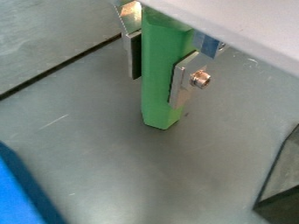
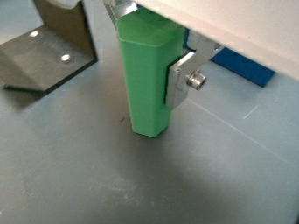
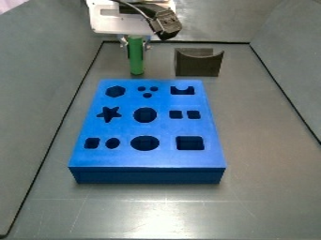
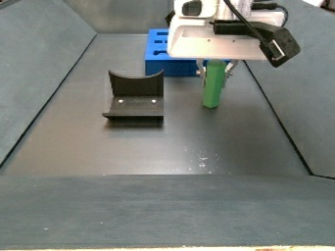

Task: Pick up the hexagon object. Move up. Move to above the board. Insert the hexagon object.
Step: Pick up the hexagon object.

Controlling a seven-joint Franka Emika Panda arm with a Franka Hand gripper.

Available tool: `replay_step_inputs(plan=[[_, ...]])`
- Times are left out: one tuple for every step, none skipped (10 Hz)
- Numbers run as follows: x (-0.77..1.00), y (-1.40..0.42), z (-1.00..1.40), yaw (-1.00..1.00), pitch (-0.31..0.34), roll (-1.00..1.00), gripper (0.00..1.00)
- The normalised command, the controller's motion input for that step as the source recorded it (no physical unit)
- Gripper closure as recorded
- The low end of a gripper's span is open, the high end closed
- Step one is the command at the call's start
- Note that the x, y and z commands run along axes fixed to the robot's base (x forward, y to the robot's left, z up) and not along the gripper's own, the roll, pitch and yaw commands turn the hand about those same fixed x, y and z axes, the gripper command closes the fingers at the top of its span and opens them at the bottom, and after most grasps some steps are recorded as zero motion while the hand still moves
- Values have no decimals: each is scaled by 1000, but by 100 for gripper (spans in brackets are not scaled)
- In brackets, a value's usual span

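Observation:
The hexagon object (image 1: 162, 79) is a light green tall peg standing upright behind the board, its lower end at the grey floor. My gripper (image 1: 156, 92) is shut on it: the silver fingers (image 1: 184, 83) press its two opposite sides near its upper end in both wrist views. In a side view the gripper (image 3: 134, 42) hangs over the peg (image 3: 134, 58), just beyond the far edge of the bright blue board (image 3: 150, 122). The board's hexagon cutout (image 3: 115, 91) lies at its far left corner, close to the peg. The peg (image 4: 214, 86) also shows under the gripper (image 4: 216, 64).
The dark fixture (image 3: 197, 62) stands on the floor to the right of the peg, and shows as well in a side view (image 4: 131, 98) and a wrist view (image 2: 47, 52). Grey tray walls (image 3: 69, 103) rise along both sides.

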Motion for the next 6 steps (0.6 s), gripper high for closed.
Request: replay_step_inputs(plan=[[0,0,0,0,0,0,100],[0,0,0,0,0,0,100],[0,0,0,0,0,0,100],[0,0,0,0,0,0,100],[0,0,0,0,0,0,100],[0,0,0,0,0,0,100]])
